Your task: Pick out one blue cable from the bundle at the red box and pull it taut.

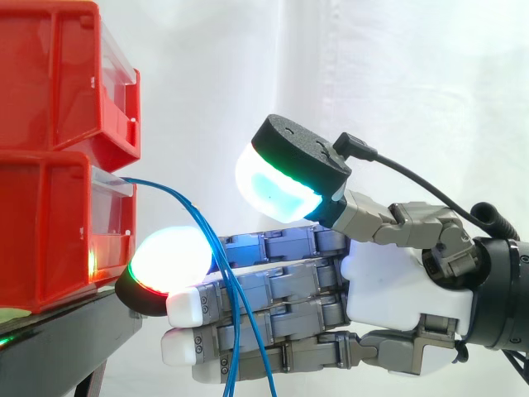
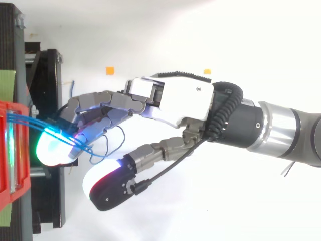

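The hand (image 1: 397, 281) is held wide, fingers bent and thumb lifted apart, so that the blue cables (image 2: 22, 120) drooping from the red box (image 1: 50, 231) across its fingers can be singled out. None is yet pinched.

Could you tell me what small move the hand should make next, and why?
Probably bring the thumb down toward the fingers to pinch one strand. The hand is open: the blue cables hang from the lower red bin across its bent fingers, while the thumb stands raised well clear, so nothing is gripped yet.
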